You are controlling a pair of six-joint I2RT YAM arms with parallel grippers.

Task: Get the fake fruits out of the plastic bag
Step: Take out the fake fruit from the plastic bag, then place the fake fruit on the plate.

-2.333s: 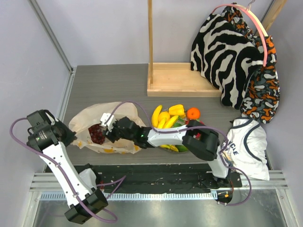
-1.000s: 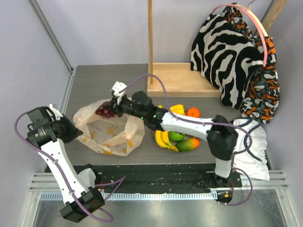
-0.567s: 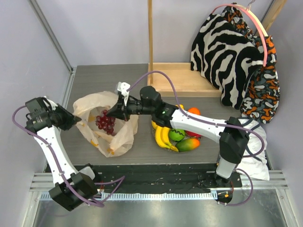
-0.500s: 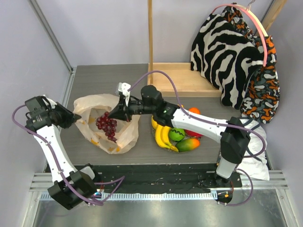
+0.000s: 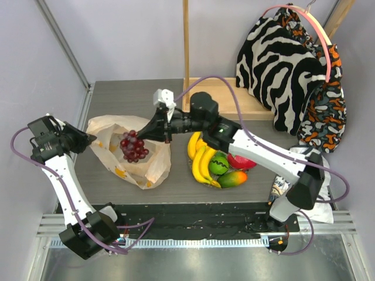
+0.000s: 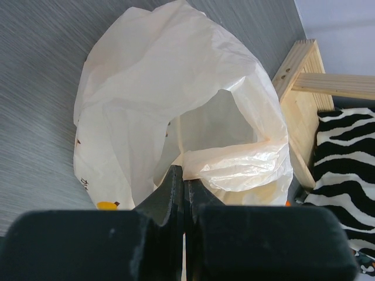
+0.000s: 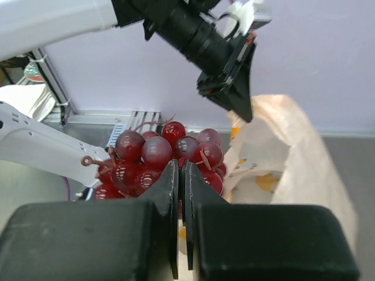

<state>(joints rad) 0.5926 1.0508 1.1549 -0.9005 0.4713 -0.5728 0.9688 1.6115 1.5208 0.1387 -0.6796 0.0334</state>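
The beige plastic bag [image 5: 130, 167] lies open on the left of the table. My left gripper [image 5: 84, 139] is shut on its left rim; in the left wrist view the fingertips [image 6: 183, 174] pinch the bag [image 6: 176, 99] film. My right gripper [image 5: 147, 134] is shut on the stem of the dark red grape bunch [image 5: 134, 146], which hangs in the air over the bag's mouth. In the right wrist view the grape bunch [image 7: 155, 158] fills the space ahead of my right gripper [image 7: 180, 171], with the bag [image 7: 281, 152] to the right. Other fake fruits lie right of the bag: bananas [image 5: 200, 159], a small green watermelon [image 5: 218, 164], a red fruit [image 5: 241, 161].
A wooden stand with a flat base [image 5: 225, 100] rises at the back. A zebra-print cloth [image 5: 281, 67] hangs at the back right. A white shirt [image 5: 319, 175] lies at the right edge. The table's near edge is a black rail [image 5: 199, 213].
My right gripper has lifted the grape bunch up out of the bag and drawn it slightly right. The left gripper keeps hold of the bag's rim, and the bag has shifted a little.
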